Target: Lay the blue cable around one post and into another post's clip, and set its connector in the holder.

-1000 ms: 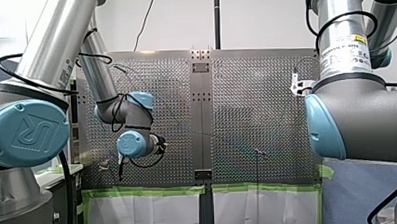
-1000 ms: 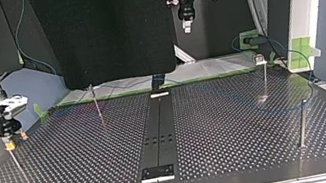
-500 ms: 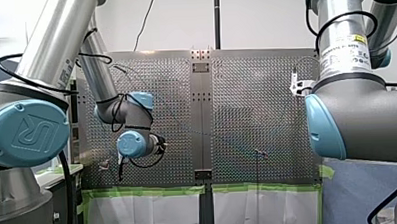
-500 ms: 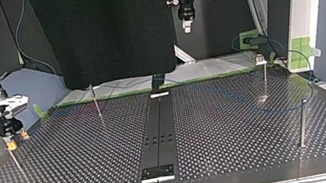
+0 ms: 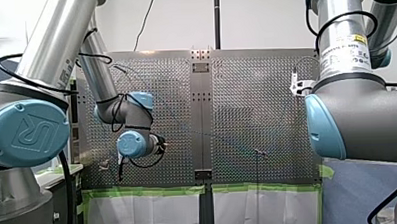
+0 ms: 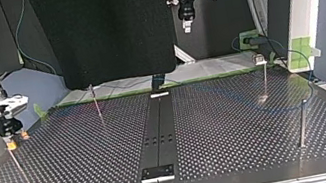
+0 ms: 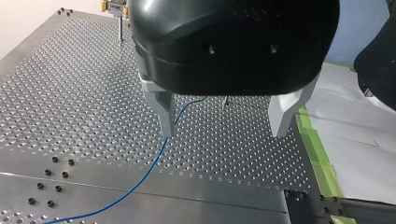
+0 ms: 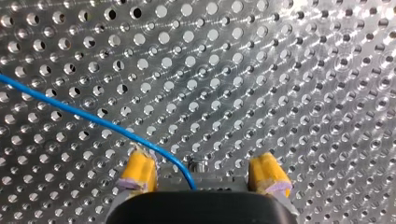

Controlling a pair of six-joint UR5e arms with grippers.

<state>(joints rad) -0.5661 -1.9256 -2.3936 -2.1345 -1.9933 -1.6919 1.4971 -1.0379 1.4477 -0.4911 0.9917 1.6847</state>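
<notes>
At my left tool (image 7: 223,133): spread wide, metal fingers well apart, nothing held. Hangs above the table (image 7: 70,93), not touching it.

Below it, for the blue cable (image 7: 154,158): lies flat on the table, passes just beside one fingertip, then runs on over the plain middle plate.

At my right tool (image 8: 201,158): open as well, yellow pads (image 8: 138,173) apart and close over the holes of the table. Grips nothing. Between the pads, the cable: comes in slanting across the table, passes nearer one pad than the other, unpinched, and goes out of sight under the tool's body.

In the top view: my right tool low at the left, right above a thin post (image 6: 16,160) near the table's side edge. My left tool high at the back, well apart from the table. Faint blue of the cable across the table's right half, curving near the right edge. Cannot tell where the connector sits.
</notes>
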